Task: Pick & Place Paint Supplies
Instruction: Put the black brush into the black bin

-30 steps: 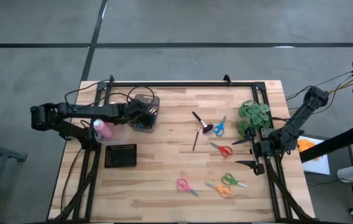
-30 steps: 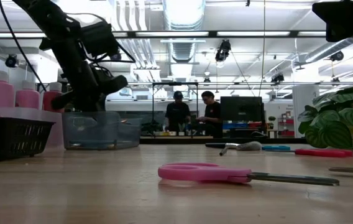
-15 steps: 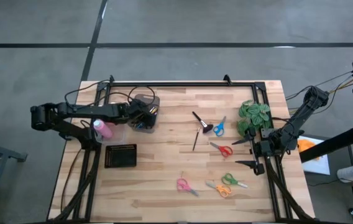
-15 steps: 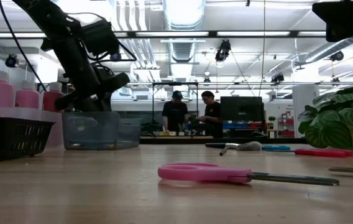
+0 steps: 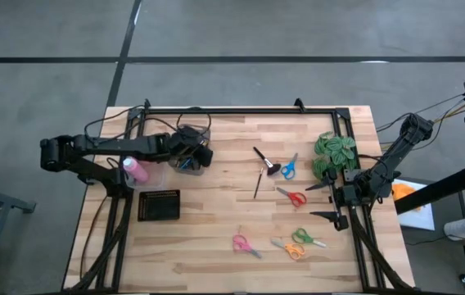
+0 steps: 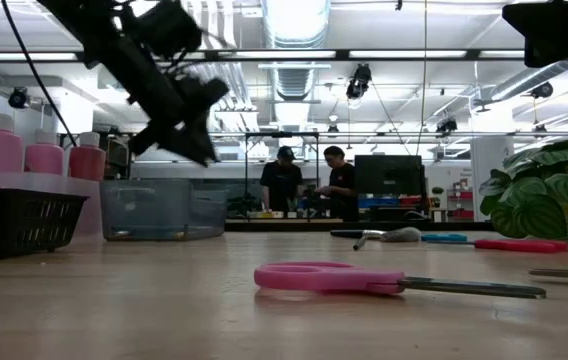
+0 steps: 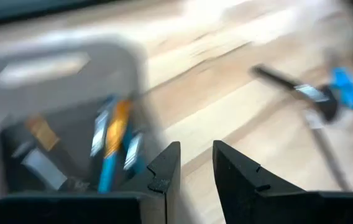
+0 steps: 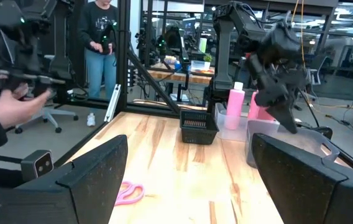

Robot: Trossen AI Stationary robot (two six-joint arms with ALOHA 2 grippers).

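The left end effector [image 5: 202, 156], fingers narrowly parted and empty, hangs above the clear bin [image 5: 185, 165], while the two remaining brushes [image 5: 263, 161] lie mid-table toward the right, nearer the wide-open right end effector [image 5: 321, 201] waiting at the table's right edge.

Pale wood-plank table [image 5: 216, 246]; clear plastic bin [image 6: 161, 208]; matt black mesh basket [image 5: 159, 206].
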